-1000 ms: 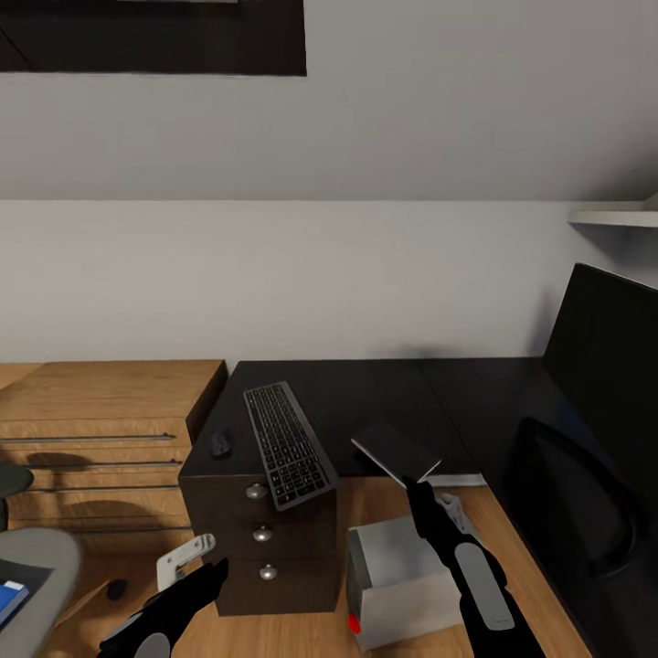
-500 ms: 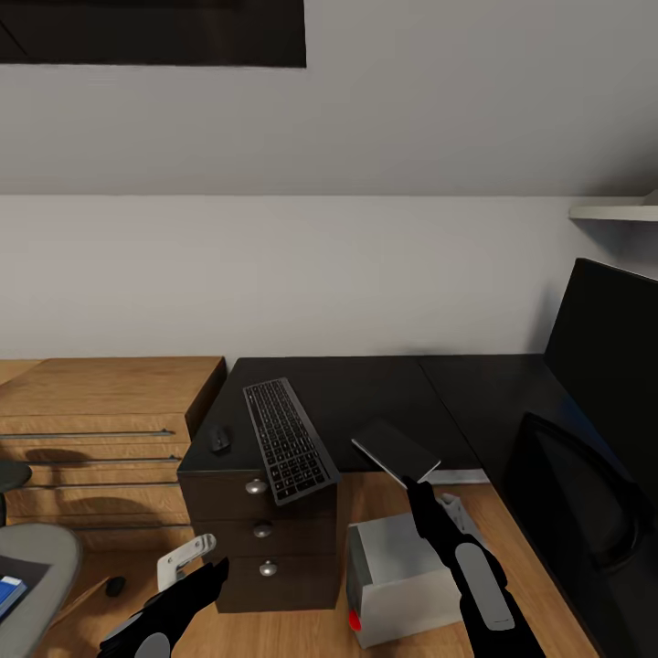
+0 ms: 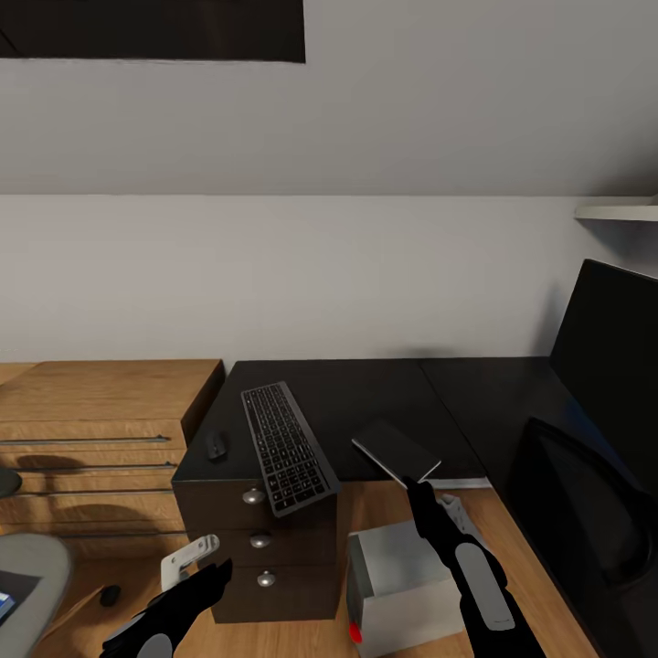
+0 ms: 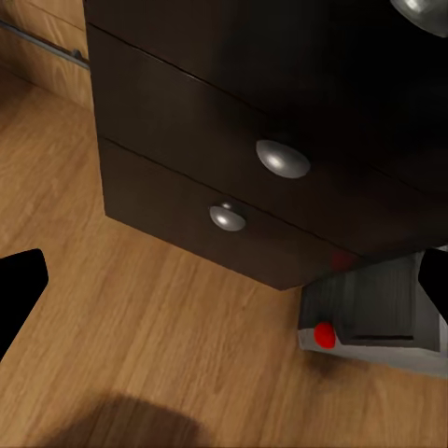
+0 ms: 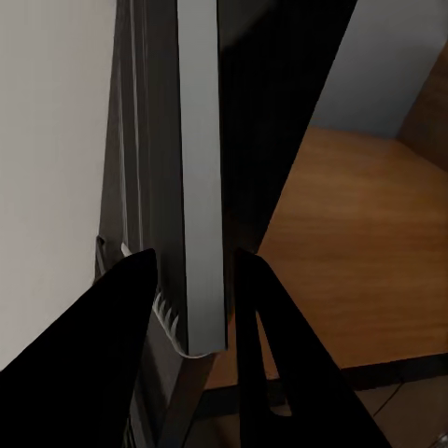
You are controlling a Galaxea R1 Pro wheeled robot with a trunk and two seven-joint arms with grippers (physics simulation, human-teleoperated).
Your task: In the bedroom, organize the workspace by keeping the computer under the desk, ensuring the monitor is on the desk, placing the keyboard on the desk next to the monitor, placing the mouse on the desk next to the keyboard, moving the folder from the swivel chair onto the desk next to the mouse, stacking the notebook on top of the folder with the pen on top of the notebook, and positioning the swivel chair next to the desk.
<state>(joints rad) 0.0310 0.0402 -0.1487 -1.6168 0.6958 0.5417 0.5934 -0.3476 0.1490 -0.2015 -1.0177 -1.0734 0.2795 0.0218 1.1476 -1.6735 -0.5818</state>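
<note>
My right gripper [image 3: 418, 482] is shut on the near edge of the dark notebook [image 3: 395, 450], holding it tilted over the front edge of the black desk [image 3: 366, 388]. In the right wrist view the notebook's pale edge [image 5: 200, 187] runs between the black fingers [image 5: 117, 317]. The keyboard [image 3: 285, 448] lies angled on the desk, overhanging the drawer unit [image 3: 260, 539], with the mouse [image 3: 217, 445] beside it. The grey computer [image 3: 397, 585] stands on the floor below. The monitor [image 3: 608, 361] stands at the right. My left gripper [image 3: 196, 559] hangs open, low before the drawers [image 4: 283, 159].
A light wooden dresser [image 3: 100, 411] adjoins the desk on the left. The swivel chair's grey seat [image 3: 32, 571] shows at the lower left edge, a blue sliver of the folder [image 3: 3, 604] on it. A white shelf [image 3: 617, 214] juts from the right wall.
The whole picture has shifted, so the camera has moved; the chair and folder have slid toward the left edge. Both arms keep their poses and the notebook stays held.
</note>
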